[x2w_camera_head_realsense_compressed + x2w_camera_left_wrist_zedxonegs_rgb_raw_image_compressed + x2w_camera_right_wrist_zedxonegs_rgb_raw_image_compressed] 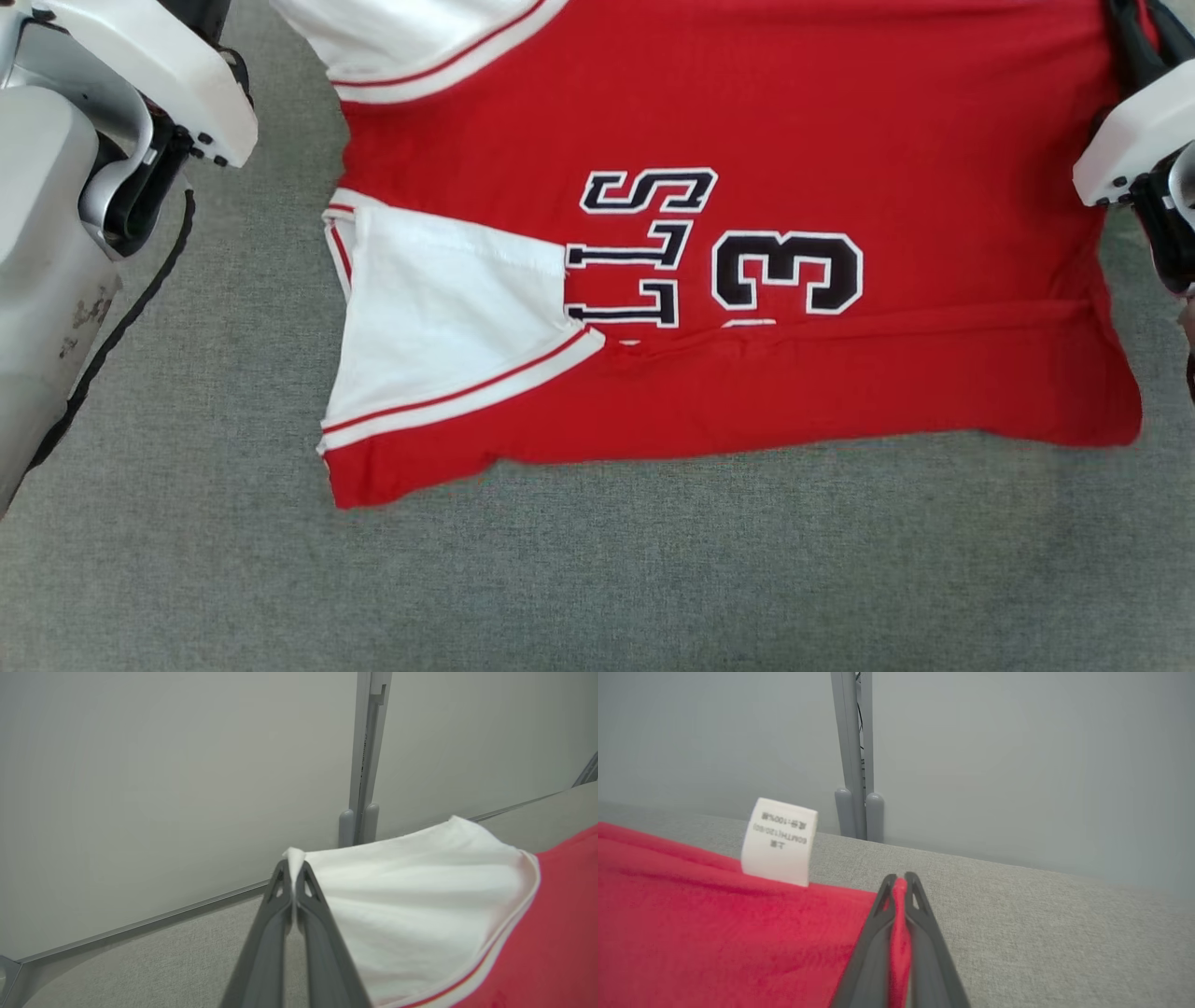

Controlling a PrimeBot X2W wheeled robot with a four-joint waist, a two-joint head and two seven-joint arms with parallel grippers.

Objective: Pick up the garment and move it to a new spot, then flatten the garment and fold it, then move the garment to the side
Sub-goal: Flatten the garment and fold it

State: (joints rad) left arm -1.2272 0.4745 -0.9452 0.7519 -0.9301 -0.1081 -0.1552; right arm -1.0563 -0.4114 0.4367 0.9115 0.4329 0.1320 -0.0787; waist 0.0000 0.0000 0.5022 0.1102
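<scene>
- Where is the jersey [747, 121] now?
- Spread across the grey table [187, 560], with its near edge already turned over.
- And the jaws?
- The left jaws are pinched on the tip of the white sleeve [411, 896]. The right jaws are clamped on a red corner [850, 914] beside the label [779, 841]. Gripping both far ends probably lets that edge fold over evenly.

Red jersey [840, 121]: black letters "LLS" and numeral "3", turned sideways; white care tag [779, 841]: "100%", rest blurred
</scene>
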